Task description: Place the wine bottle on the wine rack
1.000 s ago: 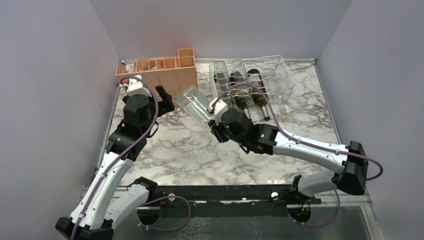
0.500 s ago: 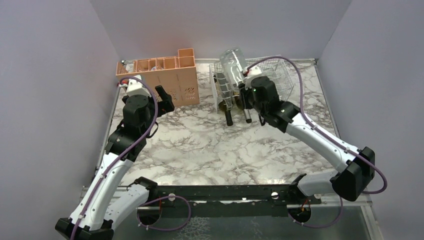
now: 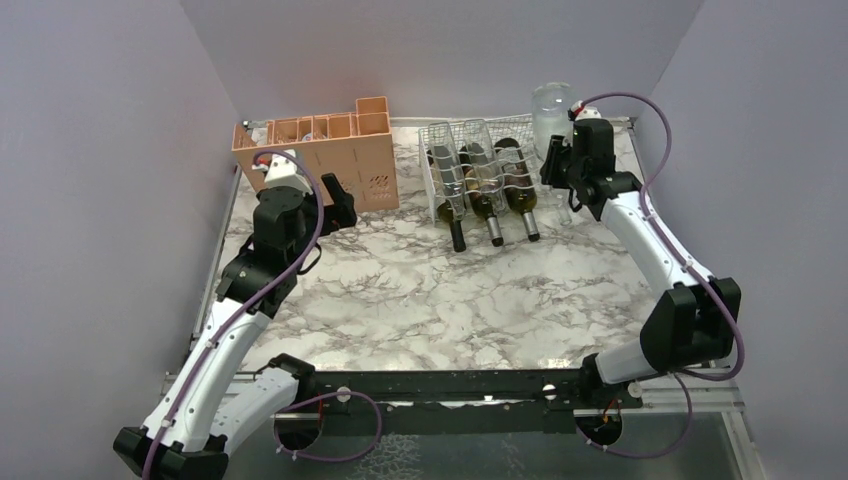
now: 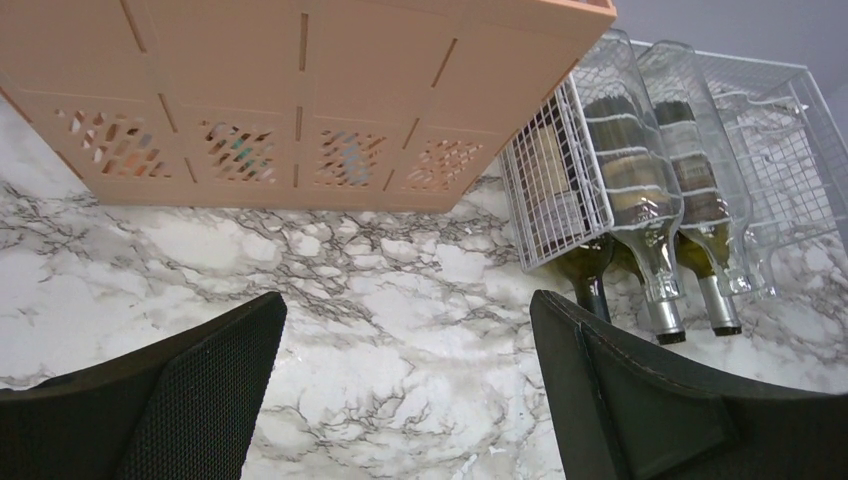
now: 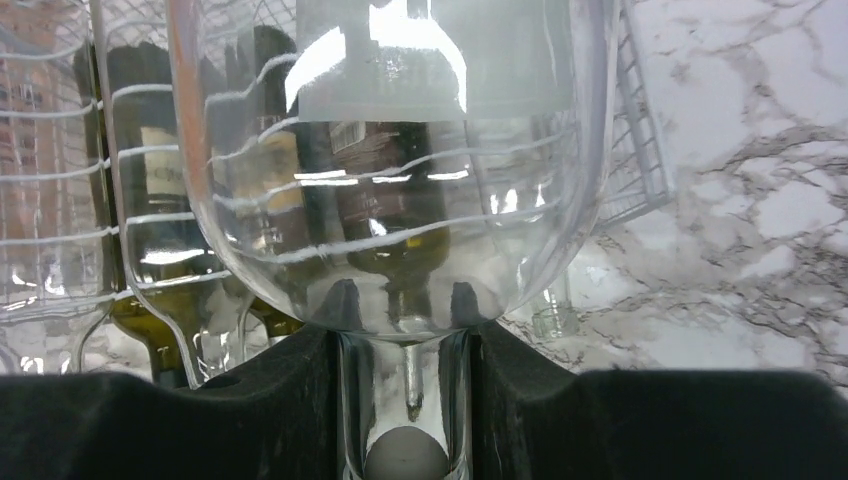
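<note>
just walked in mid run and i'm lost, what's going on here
The right tool is shut on the neck of a clear wine bottle, holding it up over the right end of the white wine rack. Six bottles already lie in it. The left tool hangs open near the peach crate, empty.

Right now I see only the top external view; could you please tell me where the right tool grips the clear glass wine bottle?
Observer: The right wrist view shows the right tool shut on the clear glass wine bottle at its neck.
Operator: Thank you. Is any cradle free for it?
Observer: In the left wrist view, the white wire wine rack holds six bottles, and the upper level on the right looks empty.
</note>
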### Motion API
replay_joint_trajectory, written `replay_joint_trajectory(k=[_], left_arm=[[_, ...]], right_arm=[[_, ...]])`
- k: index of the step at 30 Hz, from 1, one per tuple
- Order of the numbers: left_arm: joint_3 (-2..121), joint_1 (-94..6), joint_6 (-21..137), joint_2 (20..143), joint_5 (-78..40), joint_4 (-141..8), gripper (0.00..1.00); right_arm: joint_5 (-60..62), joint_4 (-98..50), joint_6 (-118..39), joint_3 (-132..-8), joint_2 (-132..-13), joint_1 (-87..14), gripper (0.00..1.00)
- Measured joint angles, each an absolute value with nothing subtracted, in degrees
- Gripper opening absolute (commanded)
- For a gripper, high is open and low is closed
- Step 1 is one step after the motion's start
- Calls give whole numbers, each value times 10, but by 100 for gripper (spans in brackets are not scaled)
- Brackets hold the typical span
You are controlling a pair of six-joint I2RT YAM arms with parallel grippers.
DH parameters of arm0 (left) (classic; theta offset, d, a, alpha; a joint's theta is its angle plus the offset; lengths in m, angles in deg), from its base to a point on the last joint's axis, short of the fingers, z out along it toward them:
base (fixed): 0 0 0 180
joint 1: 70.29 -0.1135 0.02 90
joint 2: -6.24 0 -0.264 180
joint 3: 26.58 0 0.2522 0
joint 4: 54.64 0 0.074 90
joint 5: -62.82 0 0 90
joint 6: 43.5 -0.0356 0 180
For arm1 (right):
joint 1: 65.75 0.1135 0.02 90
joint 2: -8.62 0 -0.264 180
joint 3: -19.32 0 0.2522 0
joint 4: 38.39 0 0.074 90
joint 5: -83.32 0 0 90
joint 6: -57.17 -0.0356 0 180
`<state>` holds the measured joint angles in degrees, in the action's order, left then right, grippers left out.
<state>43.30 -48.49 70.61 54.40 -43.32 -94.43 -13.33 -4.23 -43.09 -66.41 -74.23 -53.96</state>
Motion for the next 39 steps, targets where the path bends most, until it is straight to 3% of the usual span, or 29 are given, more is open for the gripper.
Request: replay_joint_trajectory(k=[11, 25, 39], left_arm=[[419, -485, 710, 579, -381, -943, 99], [417, -485, 720, 608, -338, -943, 99], [417, -485, 708, 629, -306, -945, 99]], right_arm=[[-31, -35, -433, -697, -830, -547, 1], [-9, -15, -430, -748, -924, -553, 2], [3, -8, -410, -770, -943, -553, 53]])
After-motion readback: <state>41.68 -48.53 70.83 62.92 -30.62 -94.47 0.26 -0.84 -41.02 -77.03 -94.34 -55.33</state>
